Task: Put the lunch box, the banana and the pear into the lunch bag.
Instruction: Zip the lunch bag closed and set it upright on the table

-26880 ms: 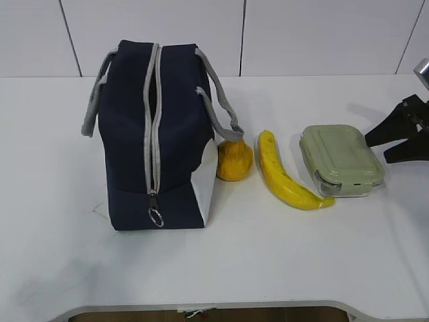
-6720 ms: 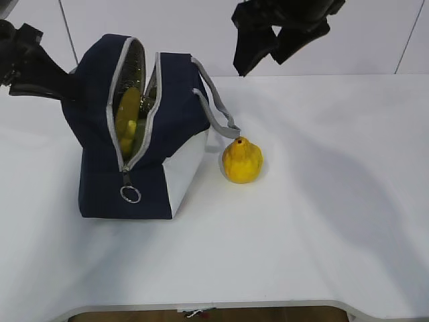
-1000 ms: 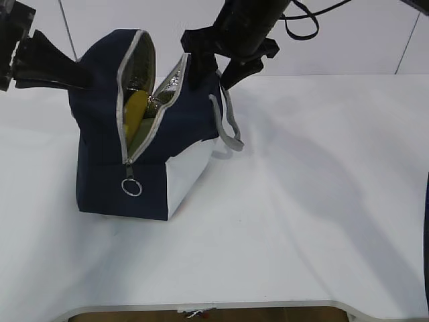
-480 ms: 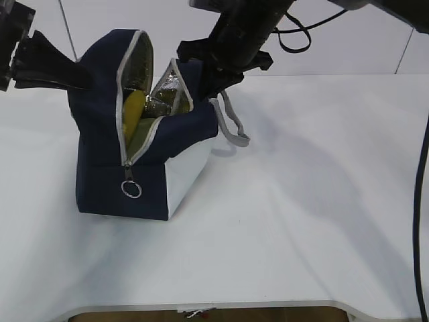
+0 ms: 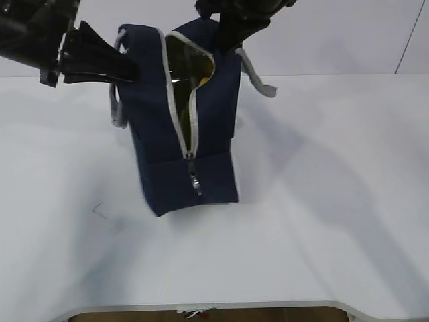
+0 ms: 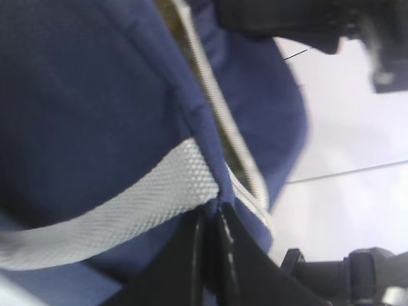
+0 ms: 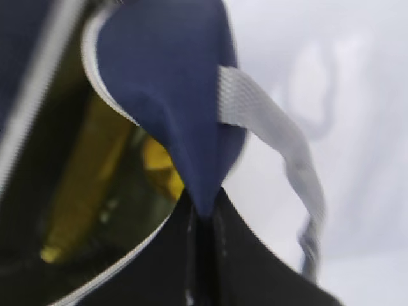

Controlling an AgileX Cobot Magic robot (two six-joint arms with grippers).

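Observation:
The navy lunch bag [image 5: 191,144] hangs tilted above the table with its zipper end facing me and its top open. My left gripper [image 5: 124,69] is shut on the bag's left side by a grey handle [image 6: 121,220]; the pinched fabric shows in the left wrist view [image 6: 210,213]. My right gripper [image 5: 224,41] is shut on the bag's right rim, which also shows in the right wrist view [image 7: 203,213]. Inside the bag I see the long yellow banana [image 7: 86,169] and a smaller yellow lump, apparently the pear [image 7: 159,166]. A yellow patch shows in the opening [image 5: 200,82]. The lunch box is hidden.
The white table [image 5: 322,201] spreads around the bag, with its front edge near the bottom of the exterior view. The bag's second grey handle [image 5: 258,75] hangs loose to the right. A white panelled wall stands behind.
The bag has shifted right and turned, so the zipper end now faces me and the white side panel is out of sight. Both grippers moved right with it, the opening narrower.

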